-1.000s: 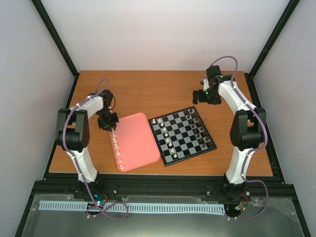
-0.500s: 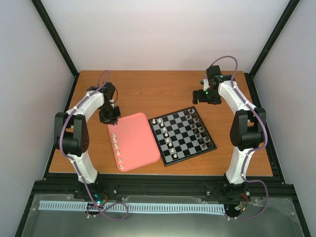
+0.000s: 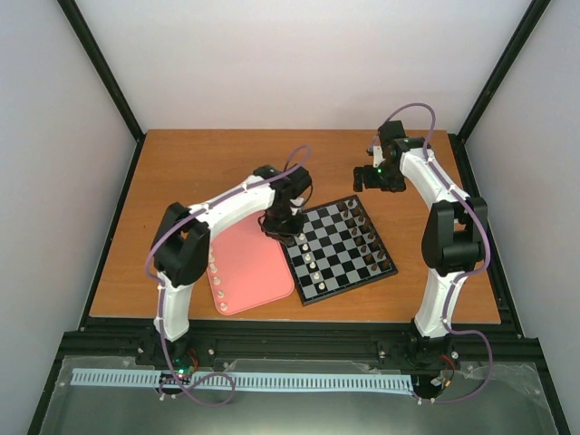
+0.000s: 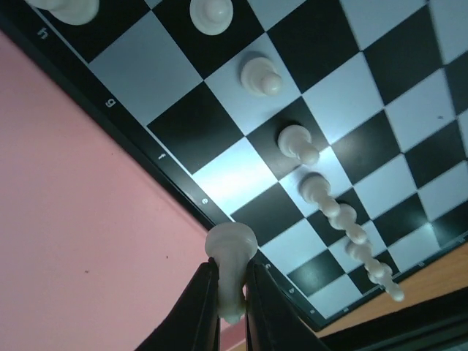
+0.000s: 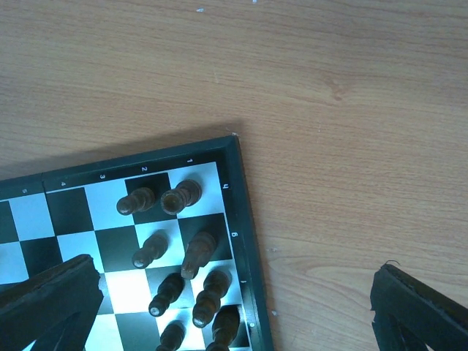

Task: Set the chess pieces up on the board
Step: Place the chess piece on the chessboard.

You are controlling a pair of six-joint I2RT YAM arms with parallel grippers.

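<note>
In the left wrist view the board (image 4: 146, 69) is cut off by the top and right edges, part of the cream piece (image 4: 231, 245) is hidden between the fingers (image 4: 203, 311) of the left gripper (image 4: 231, 267), and the far pawns (image 4: 369, 259) are blurred together. In the right wrist view the lowest dark pieces (image 5: 223, 322) are cropped by the bottom edge. From above, the kinds of the chess pieces (image 3: 306, 246) cannot be told, and the pink tray (image 3: 258, 272) is partly covered by the left arm (image 3: 227, 201).

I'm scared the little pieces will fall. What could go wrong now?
The left tool pinches a cream piece by its narrow upper part, so it might slip out. It hangs near the rim of the board, close to a row of standing cream pieces; a careless move might topple them.
</note>
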